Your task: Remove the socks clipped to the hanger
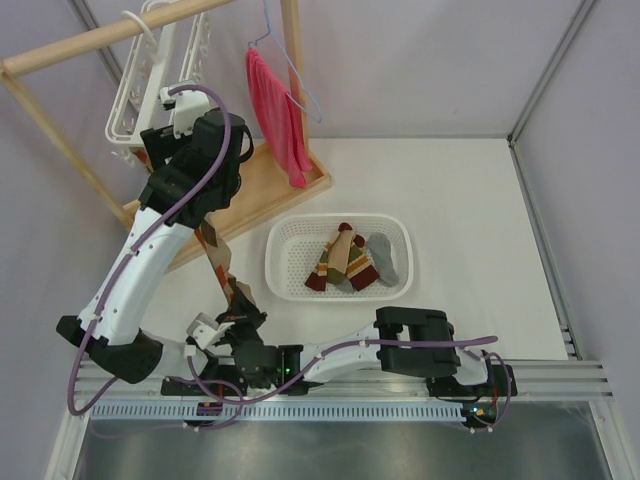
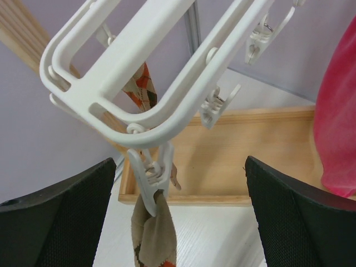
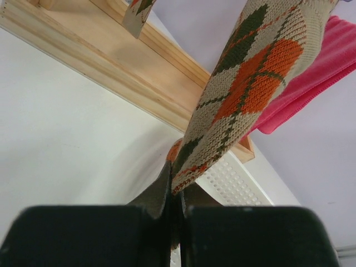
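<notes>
My left pincer (image 2: 179, 183) gapes wide under the hanger (image 2: 139, 72), one finger on each side of a corner clip (image 2: 149, 178) that bites an argyle sock (image 2: 153, 239). The sock runs taut down to my right pincer (image 3: 177, 194), which is clamped on its lower end. Farther right, more socks (image 1: 350, 260) lie in the basket (image 1: 400, 225) on the surface (image 1: 450, 200).

the hanger (image 2: 133, 55) is smooth, glossy white plastic. the argyle sock (image 3: 250, 83) is a soft, matt knit. the rack base (image 3: 83, 50) is pale bare wood with visible grain. the red cloth (image 3: 322, 67) looks fuzzy. the left fingers (image 2: 61, 222) are matt black and finely textured.
</notes>
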Robot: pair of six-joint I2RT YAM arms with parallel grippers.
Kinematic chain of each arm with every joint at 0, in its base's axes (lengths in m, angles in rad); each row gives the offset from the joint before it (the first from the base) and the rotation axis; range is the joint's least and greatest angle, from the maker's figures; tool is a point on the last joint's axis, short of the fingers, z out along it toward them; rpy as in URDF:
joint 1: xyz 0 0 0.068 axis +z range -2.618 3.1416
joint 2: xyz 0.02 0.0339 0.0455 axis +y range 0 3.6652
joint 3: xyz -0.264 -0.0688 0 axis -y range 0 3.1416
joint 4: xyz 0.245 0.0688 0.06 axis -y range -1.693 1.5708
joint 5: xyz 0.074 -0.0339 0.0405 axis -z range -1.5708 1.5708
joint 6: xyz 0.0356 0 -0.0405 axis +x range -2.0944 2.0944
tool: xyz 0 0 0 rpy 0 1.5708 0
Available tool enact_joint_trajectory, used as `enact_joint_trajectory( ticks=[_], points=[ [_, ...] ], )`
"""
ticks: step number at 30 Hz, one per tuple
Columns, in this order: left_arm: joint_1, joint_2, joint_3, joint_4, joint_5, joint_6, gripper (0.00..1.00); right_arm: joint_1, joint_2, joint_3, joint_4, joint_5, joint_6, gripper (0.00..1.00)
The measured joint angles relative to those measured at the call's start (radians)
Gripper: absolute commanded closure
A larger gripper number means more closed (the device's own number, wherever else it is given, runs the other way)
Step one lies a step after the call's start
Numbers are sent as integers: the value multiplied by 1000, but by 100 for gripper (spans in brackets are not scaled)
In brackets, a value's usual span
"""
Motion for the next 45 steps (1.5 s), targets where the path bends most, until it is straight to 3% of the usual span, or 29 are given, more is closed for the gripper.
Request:
enact_joint_trajectory(
  ticks=[8,16,22,32,35,38,42,45],
  points=[
    [-3,58,44,-13,-64,18,1,6,0,0,2,-14,11,99],
    [11,78,85,-14,-93,54,11,6,-1,-12,13,-26,20,99],
    [47,80,83,-14,-89,62,29,6,-8,-27,18,-29,33,99],
    [91,80,39,-14,-67,63,44,6,-14,-29,20,-29,42,99],
    [93,80,28,-15,-61,63,53,6,-14,-29,20,-29,45,99],
    [93,79,25,-22,-58,63,69,6,-14,-29,20,-29,46,99],
    [93,79,24,-20,-58,64,97,13,-14,-31,13,-30,52,99],
    [94,77,24,-18,-58,63,98,21,-14,-31,11,-33,53,99]
  ],
)
